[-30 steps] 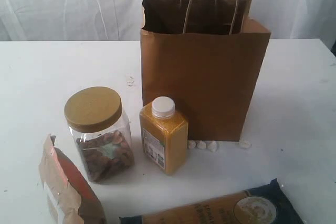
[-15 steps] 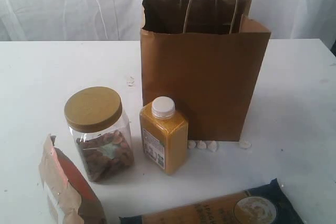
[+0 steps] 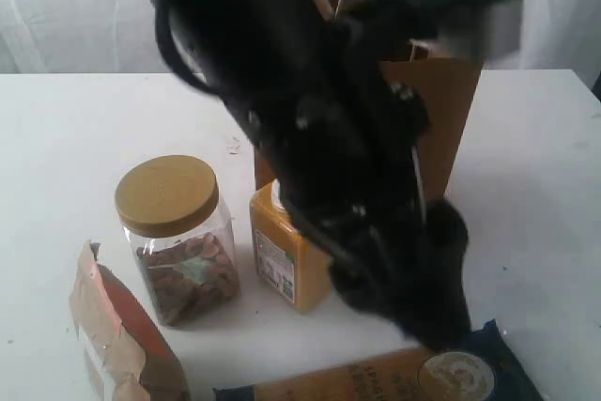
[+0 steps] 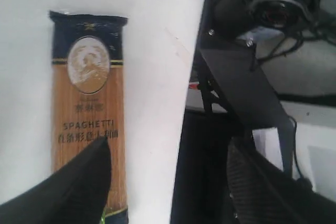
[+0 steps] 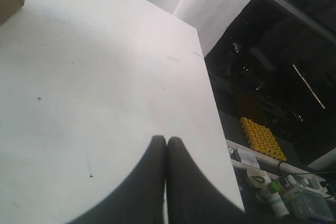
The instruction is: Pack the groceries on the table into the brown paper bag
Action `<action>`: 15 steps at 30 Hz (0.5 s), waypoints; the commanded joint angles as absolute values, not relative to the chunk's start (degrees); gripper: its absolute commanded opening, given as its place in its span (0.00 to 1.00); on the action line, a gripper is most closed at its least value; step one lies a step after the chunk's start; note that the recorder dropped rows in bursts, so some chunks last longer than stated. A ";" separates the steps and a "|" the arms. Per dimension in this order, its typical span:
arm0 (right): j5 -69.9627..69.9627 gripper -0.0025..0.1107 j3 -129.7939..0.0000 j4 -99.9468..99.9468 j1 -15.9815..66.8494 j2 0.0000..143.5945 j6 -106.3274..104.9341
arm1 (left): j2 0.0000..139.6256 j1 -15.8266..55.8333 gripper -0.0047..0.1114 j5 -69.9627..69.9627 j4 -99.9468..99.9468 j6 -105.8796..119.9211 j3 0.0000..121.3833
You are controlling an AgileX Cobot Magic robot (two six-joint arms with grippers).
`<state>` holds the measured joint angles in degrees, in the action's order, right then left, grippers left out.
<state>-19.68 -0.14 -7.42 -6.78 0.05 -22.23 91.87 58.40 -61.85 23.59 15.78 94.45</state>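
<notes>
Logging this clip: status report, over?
Left hand open, at spaghetti packet. Right hand shut, empty, above table. Nothing lies on the packet.

Robot lab or data-collection rig, not a home. Plain white desk (image 3: 66, 110) with a white cloth backdrop (image 3: 84, 7) hung behind it across the top of the exterior frame. A big black robot arm (image 3: 310, 138) fills the middle. Left wrist view, right half: black metal stand (image 4: 241, 87), lens-like unit (image 4: 277, 10) at upper right, loose cable (image 4: 292, 129). Right wrist view: dark cluttered room past the desk edge, with a yellow gridded tray (image 5: 262, 139) and small bottles and containers (image 5: 283, 195) at lower right.
</notes>
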 commanded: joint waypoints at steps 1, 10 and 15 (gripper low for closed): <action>-19.24 0.02 0.00 -7.44 -6.86 0.00 -21.89 | 91.77 63.44 0.61 -59.03 25.39 35.47 87.71; -19.24 0.02 0.00 -7.44 -6.86 0.00 -21.89 | 93.74 64.54 0.61 -55.01 10.64 69.45 78.59; -19.24 0.02 0.00 -7.44 -6.86 0.00 -21.89 | 93.74 64.54 0.61 -55.01 -6.34 69.25 78.59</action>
<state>-19.68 -0.14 -7.42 -6.78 0.05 -22.11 94.09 64.19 -54.42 2.14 68.62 79.03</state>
